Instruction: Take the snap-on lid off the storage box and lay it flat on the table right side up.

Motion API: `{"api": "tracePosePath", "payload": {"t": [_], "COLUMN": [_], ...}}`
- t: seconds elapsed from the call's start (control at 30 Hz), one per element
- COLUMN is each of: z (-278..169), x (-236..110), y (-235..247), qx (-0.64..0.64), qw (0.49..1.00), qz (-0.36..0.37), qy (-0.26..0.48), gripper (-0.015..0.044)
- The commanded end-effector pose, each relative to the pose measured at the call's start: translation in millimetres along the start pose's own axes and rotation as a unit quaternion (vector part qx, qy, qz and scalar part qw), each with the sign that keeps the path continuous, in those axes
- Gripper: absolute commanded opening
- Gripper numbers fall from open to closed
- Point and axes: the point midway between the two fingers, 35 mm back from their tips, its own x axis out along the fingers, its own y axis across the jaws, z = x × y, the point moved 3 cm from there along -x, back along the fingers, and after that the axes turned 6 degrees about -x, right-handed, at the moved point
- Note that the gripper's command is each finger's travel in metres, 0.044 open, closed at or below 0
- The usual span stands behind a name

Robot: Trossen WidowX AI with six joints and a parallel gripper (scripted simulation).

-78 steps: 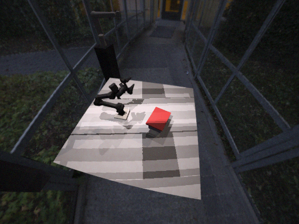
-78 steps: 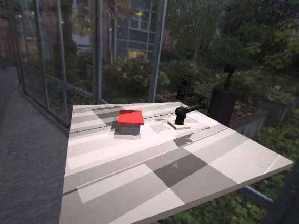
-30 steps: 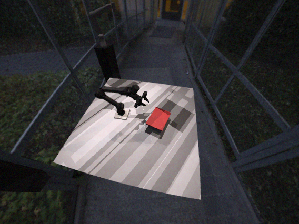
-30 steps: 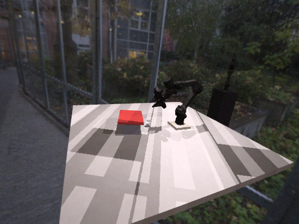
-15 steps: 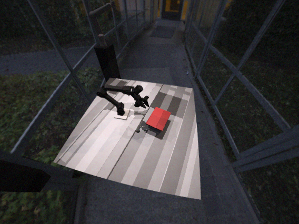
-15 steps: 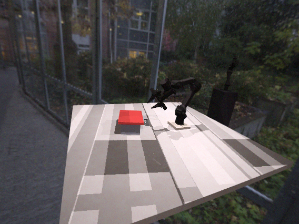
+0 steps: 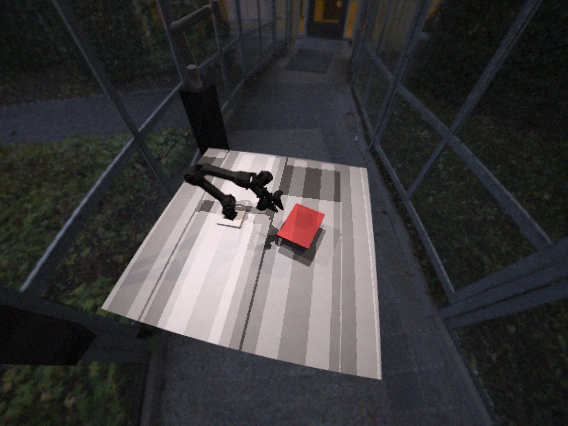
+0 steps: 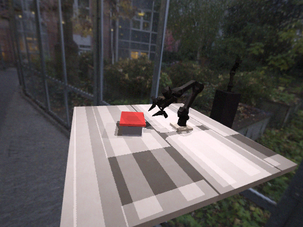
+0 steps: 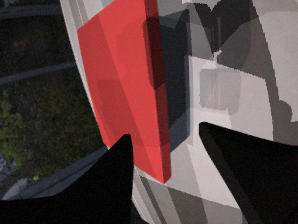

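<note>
Lid [image 9: 127, 83] is filling the middle of the wrist view, red and flat, its near corner lying between the two dark fingers but beyond their tips, with table showing in the gap between them and it. The gripper [image 8: 159, 110] is hovering in the air just beside the storage box [image 8: 131, 130], on the side facing the arm's base, touching neither lid nor box. Its jaws are standing roughly half open and are holding nothing (the lid's near corner and striped surface are showing between them).

Seen from the exterior camera, the lid [image 8: 132, 119] is sitting level on top of the grey box, covering it fully and overhanging the walls a little. From above, the lid [image 7: 301, 225] is reading as a slightly elongated rectangle, its long axis running away from the camera and leaning a little to the right, skewed against the table's stripes. The box is casting a dark shadow on the table [image 7: 200, 290] along its near side. Farther back, the arm's base is standing on a small pale plate [image 8: 181, 127].
</note>
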Motion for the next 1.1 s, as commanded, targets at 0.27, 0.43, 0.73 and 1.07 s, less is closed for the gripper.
{"api": "tracePosePath", "payload": {"t": [0.27, 0.43, 0.73, 1.07], "z": [-1.1, -1.4, -1.5, -0.7], "x": [17.1, 25.3, 40.1, 56.5], "y": [0.2, 0.7, 1.0, 0.2], "qx": [0.001, 0.001, 0.001, 0.001], "qw": [1.0, 1.0, 1.0, 1.0], "qz": [0.0, 0.001, 0.001, 0.002], "qy": [-0.001, -0.001, -0.001, -0.001], "gripper": [0.0235, 0.0235, 0.0235, 0.0235]}}
